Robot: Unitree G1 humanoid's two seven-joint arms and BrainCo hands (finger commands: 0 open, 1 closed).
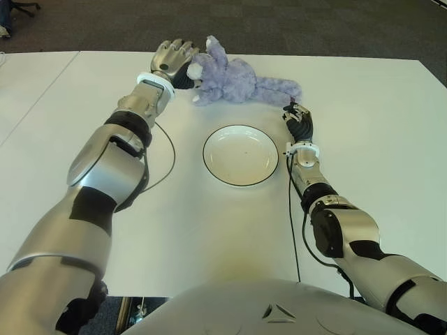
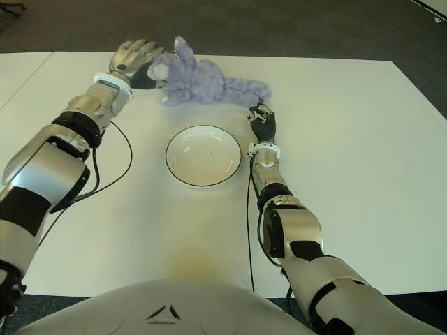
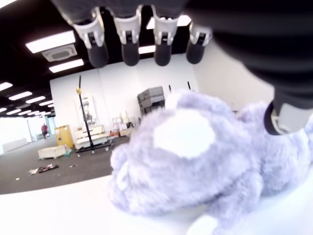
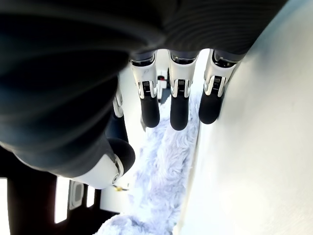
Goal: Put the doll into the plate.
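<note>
Lying beyond one empty plate [image 1: 241, 155], one doll [image 1: 237, 79], left hand [image 1: 174, 61] and right hand [image 1: 299, 118] open, ungrasping

A fluffy lavender doll [image 1: 234, 79] lies on its side on the white surface [image 1: 363, 139], head toward the robot's left, legs stretched to its right. Nearer the robot sits an empty round white plate [image 1: 241, 155] with a dark rim, apart from the doll.

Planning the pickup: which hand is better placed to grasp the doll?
Left. The left hand is already at the doll's head, fingers open over it. The right hand only nears the leg end, open, beside the plate.
</note>
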